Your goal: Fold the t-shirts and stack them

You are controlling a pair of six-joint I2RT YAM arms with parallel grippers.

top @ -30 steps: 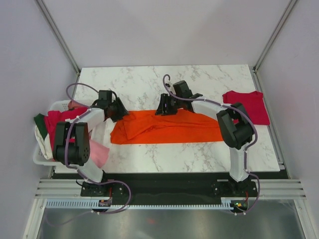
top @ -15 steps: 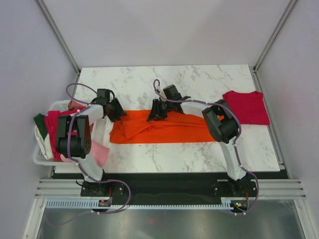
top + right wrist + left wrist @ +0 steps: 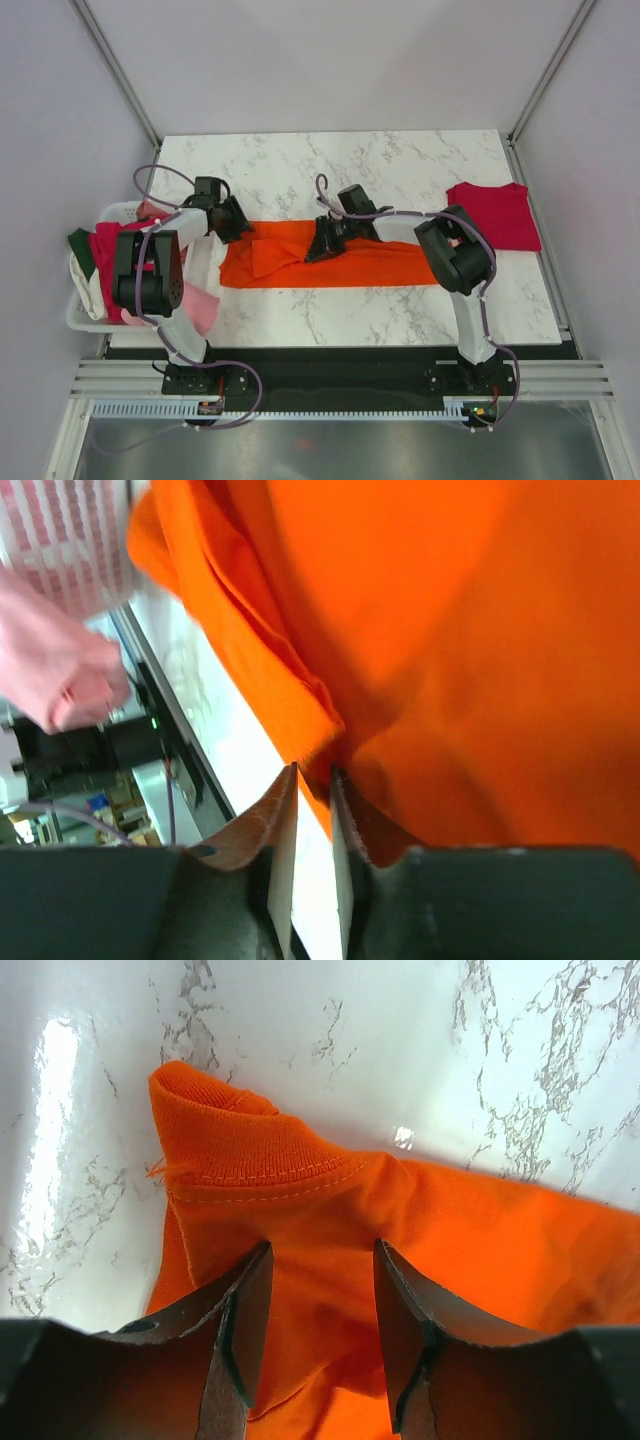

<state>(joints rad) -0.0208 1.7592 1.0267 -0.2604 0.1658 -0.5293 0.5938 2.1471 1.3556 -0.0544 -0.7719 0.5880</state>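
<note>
The bright orange t-shirt [image 3: 385, 262] lies as a long band across the middle of the marble table. My left gripper [image 3: 236, 222] stands at its far left corner; in the left wrist view [image 3: 320, 1250] its jaws are open over the orange cloth [image 3: 480, 1230], just behind the ribbed hem. My right gripper [image 3: 319, 250] is over the band's middle. In the right wrist view [image 3: 312, 772] it is shut on a folded edge of the orange shirt [image 3: 450, 630]. A folded crimson red t-shirt [image 3: 492, 213] lies at the right.
A white plastic basket [image 3: 76, 316] stands off the table's left edge with red, dark green and white shirts in it. A light pink shirt [image 3: 200, 305] hangs over its near side. The black arm bases and a rail line the near edge.
My right gripper has moved toward the near side over the orange shirt, and the band is as wide as before. My left gripper has stayed at the left corner.
</note>
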